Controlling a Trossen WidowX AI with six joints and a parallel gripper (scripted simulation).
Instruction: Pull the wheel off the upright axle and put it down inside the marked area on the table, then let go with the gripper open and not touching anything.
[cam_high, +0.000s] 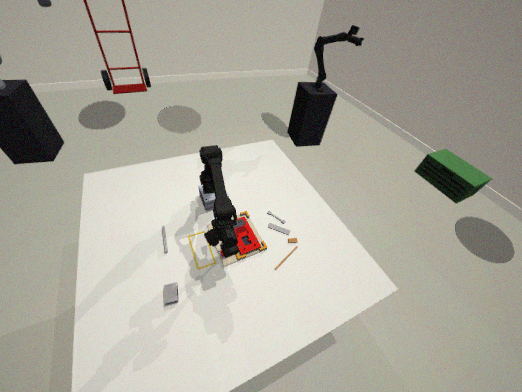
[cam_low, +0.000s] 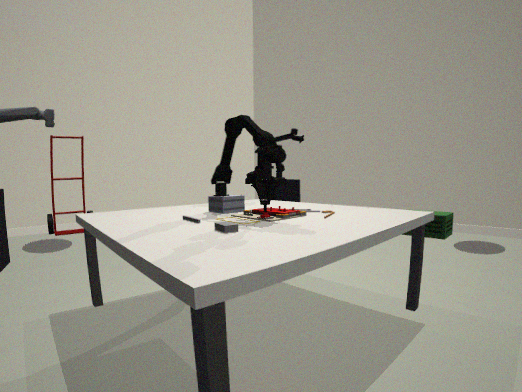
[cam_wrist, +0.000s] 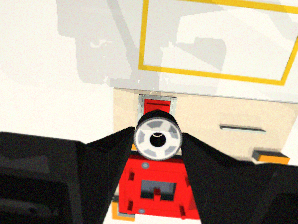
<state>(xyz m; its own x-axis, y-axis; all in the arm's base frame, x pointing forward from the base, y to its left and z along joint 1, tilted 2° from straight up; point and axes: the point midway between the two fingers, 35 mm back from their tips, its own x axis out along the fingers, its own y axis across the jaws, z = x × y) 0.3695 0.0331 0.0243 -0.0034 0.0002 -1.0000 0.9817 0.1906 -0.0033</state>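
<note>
The wheel (cam_wrist: 172, 141) is small, with a pale, spoked face, a dark rim and a dark centre hole. My gripper (cam_wrist: 157, 134) (cam_low: 265, 204) is shut on it, one black finger at each side, low over the beige board (cam_wrist: 200, 107) (cam_high: 232, 261). The axle is hidden, so I cannot tell whether the wheel is still around it. A red block (cam_wrist: 158, 106) in a grey surround shows just beyond the wheel. The marked area, a yellow outline (cam_high: 193, 252) (cam_wrist: 215, 76), lies on the table beside the board. The arm hides the wheel in the top view.
A red plate (cam_high: 253, 241) (cam_wrist: 135, 172) with upright pegs lies on the board between orange corner pieces. A grey block (cam_high: 170, 293) (cam_low: 226, 228) and a grey bar (cam_high: 164, 240) (cam_low: 191, 219) lie beyond the outline. A wrench (cam_high: 276, 217) and an orange stick (cam_high: 286, 258) lie opposite.
</note>
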